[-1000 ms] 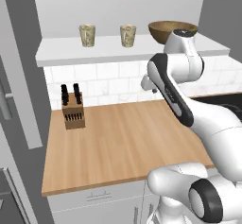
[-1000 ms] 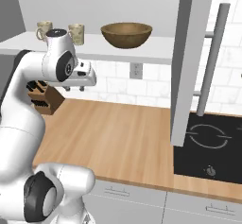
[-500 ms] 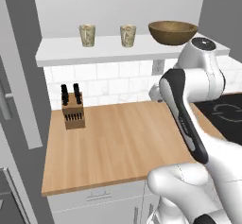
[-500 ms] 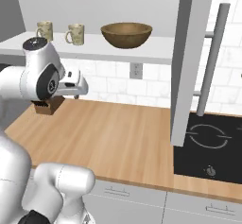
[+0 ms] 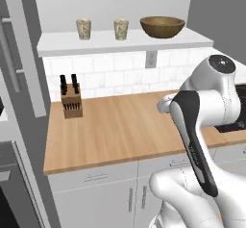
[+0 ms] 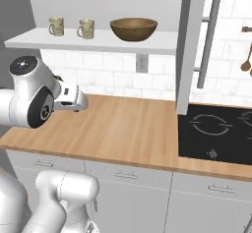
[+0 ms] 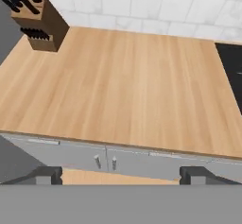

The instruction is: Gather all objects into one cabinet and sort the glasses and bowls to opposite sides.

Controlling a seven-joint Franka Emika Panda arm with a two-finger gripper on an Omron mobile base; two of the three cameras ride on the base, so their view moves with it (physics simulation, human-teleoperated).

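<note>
Counter [image 5: 120, 126]: bare wood, seen from above in hand view. Hob [image 6: 216, 133] set in its right end. Shelf [image 5: 125, 42] above the tiled wall carries the task items. Bowl [image 5: 162, 27] at the shelf's right part, upright. Two cups [image 5: 83, 29] [image 5: 121, 29] stand left of it, apart from each other and from the bowl. Knife block [image 5: 71, 102] at counter's back left. Gripper [image 7: 120, 175] held in front of the counter, jaws wide apart, nothing between them.
</note>
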